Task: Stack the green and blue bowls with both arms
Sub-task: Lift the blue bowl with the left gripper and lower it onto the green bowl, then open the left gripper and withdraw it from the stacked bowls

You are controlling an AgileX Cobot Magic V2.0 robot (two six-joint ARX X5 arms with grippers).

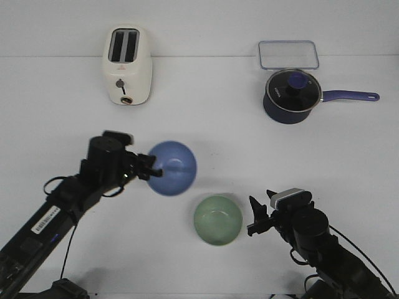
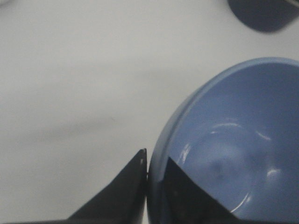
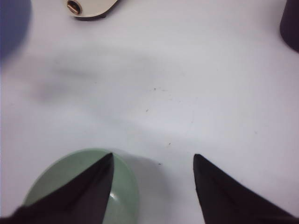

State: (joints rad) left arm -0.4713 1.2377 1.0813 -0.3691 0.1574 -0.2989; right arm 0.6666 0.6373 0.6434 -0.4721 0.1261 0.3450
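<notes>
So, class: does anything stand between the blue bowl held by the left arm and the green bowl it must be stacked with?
Nothing visible does. The blue bowl hangs in the left gripper; only bare table separates it from the green bowl.

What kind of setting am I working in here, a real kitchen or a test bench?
Most likely a lab tabletop staged with kitchenware: a bare white table against a plain wall, holding only the green bowl, a cream toaster, a lidded navy saucepan and an empty clear container.
</notes>
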